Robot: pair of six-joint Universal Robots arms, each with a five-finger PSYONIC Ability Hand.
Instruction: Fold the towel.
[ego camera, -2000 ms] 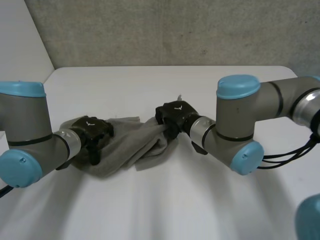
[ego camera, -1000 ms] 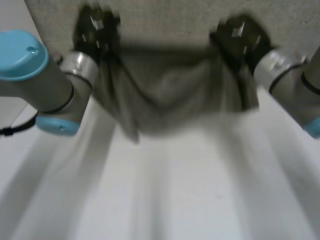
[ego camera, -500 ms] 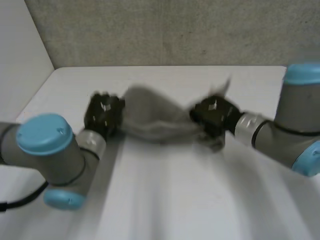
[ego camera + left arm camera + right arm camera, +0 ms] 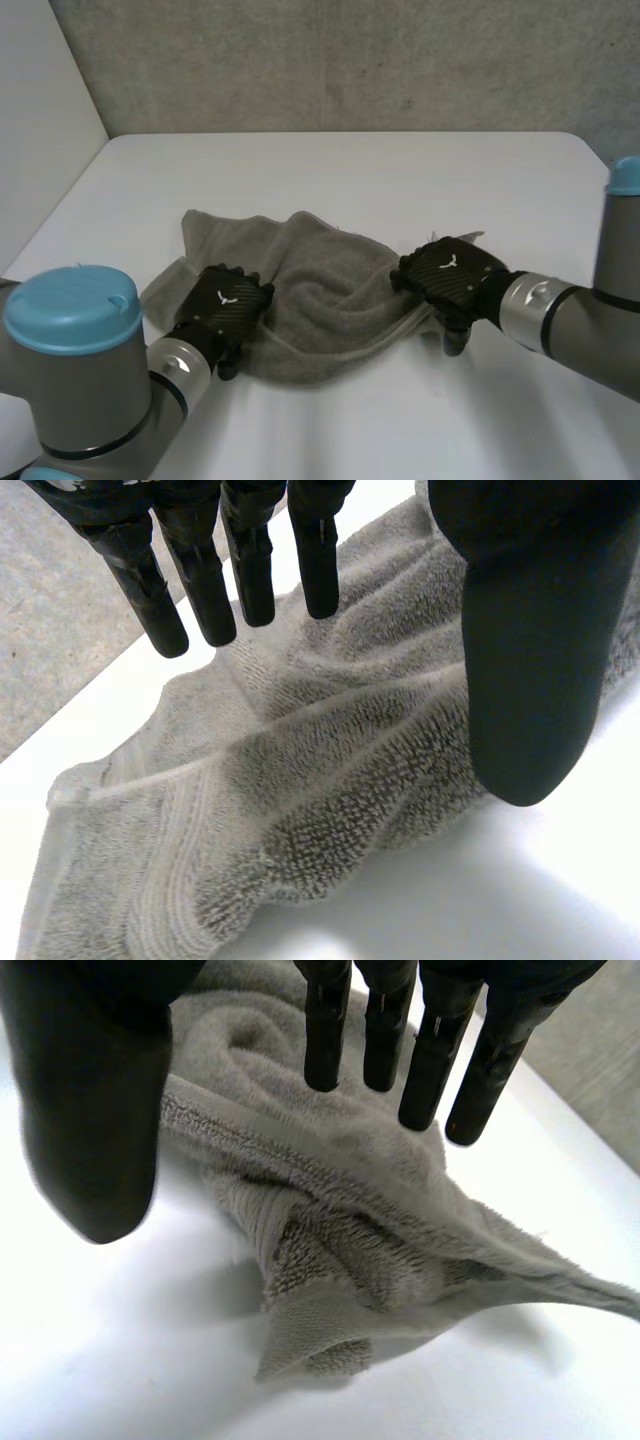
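Note:
A grey towel (image 4: 320,290) lies rumpled on the white table (image 4: 350,170), spread wider than tall, with folds across its middle. My left hand (image 4: 228,302) hovers over the towel's near left part, fingers (image 4: 200,580) straight and apart from the thumb (image 4: 530,650), holding nothing; the towel (image 4: 300,780) lies under its palm. My right hand (image 4: 450,275) is over the towel's right edge, fingers (image 4: 430,1050) straight, thumb (image 4: 90,1100) apart, nothing in it. Beneath that hand the towel (image 4: 350,1230) bunches into a crumpled end with a corner trailing off.
A grey wall (image 4: 350,60) runs behind the table's far edge. Bare white tabletop lies in front of the towel and beyond it.
Both hands swung the towel up and out, brought it down onto the table, and let go. The towel now lies more spread than two seconds ago.

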